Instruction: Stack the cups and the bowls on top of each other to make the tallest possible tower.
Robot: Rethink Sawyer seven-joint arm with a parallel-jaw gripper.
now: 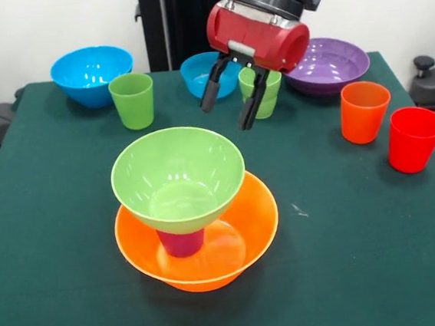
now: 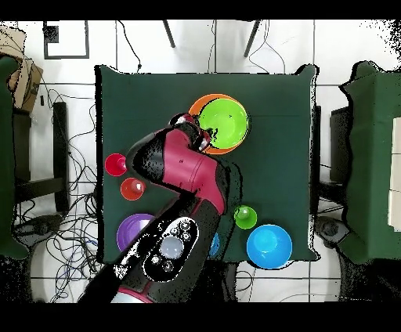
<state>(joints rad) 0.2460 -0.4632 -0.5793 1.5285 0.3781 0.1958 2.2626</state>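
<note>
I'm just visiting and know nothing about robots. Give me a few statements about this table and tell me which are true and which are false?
1. The green bowl sits on a magenta cup standing inside the orange bowl. True.
2. The gripper is holding the red cup. False: its fingers are open and empty, and the red cup stands on the table beside the orange cup.
3. A green cup already tops the tower. False: the green bowl is the top piece.
4. One green cup stands just in front of the large blue bowl. True.
</note>
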